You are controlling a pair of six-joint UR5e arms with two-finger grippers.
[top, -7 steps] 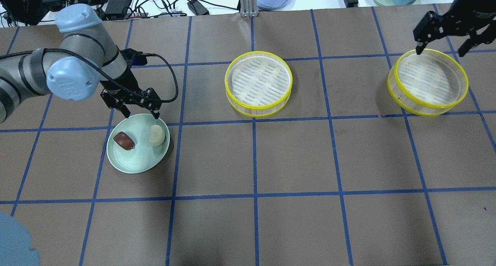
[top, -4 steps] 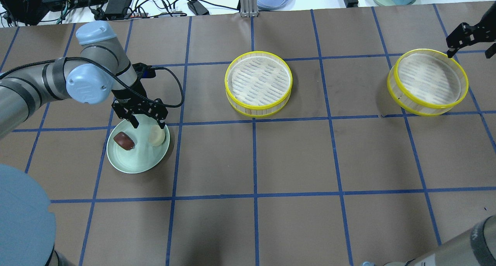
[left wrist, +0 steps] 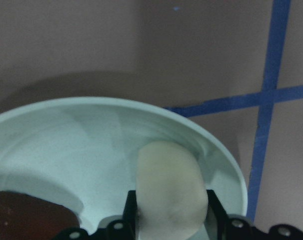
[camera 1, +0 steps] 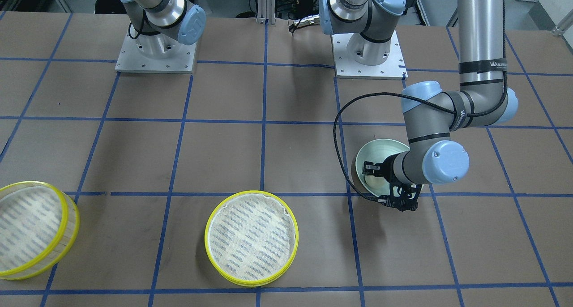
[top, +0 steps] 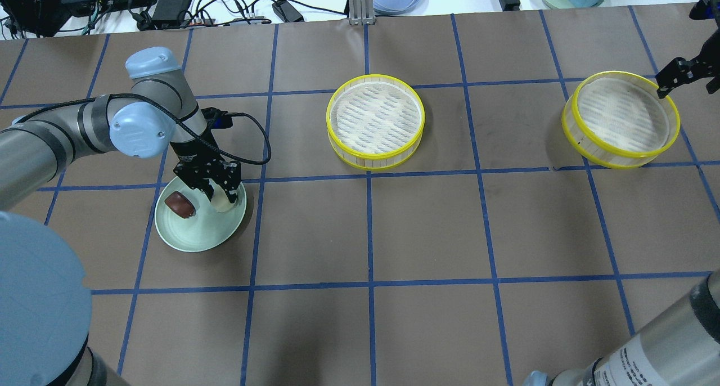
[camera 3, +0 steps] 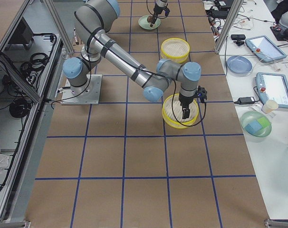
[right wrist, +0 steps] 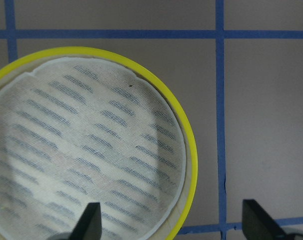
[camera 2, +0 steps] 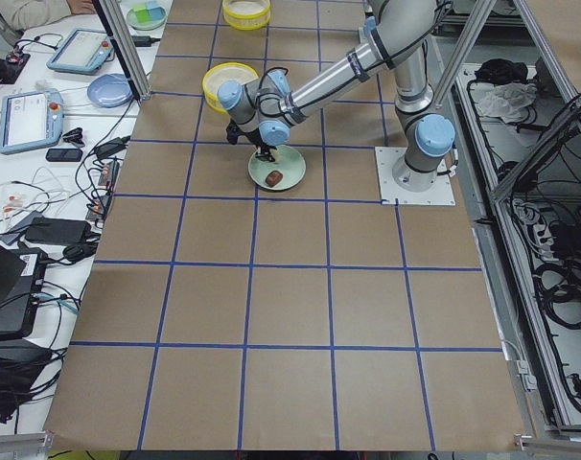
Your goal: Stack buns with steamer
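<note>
My left arm reaches in low over the table [top: 427, 228] with the wrist bent straight down, so my left gripper [top: 215, 193] stands on the pale green plate [top: 191, 241]. Its fingers [left wrist: 132, 211] have narrowed to the width of the cream bun [left wrist: 171, 187] and sit against both its flanks (the bun lies on the plate, on the side toward the centre steamer tray [top: 375, 119]). The brown bun [top: 180, 204] lies on the same plate, apart from it. My right arm folds at the elbow and points my right gripper [right wrist: 172, 215] down at the outer steamer tray [right wrist: 86, 155]. It is spread wide and grips nothing, with one finger over the mesh and the other outside the yellow rim.

A second ago my left gripper hung wide above the plate's far edge; it has since come down around the cream bun. My right gripper has come down from higher up toward the outer tray's rim. Buns, plate and trays have not moved.
</note>
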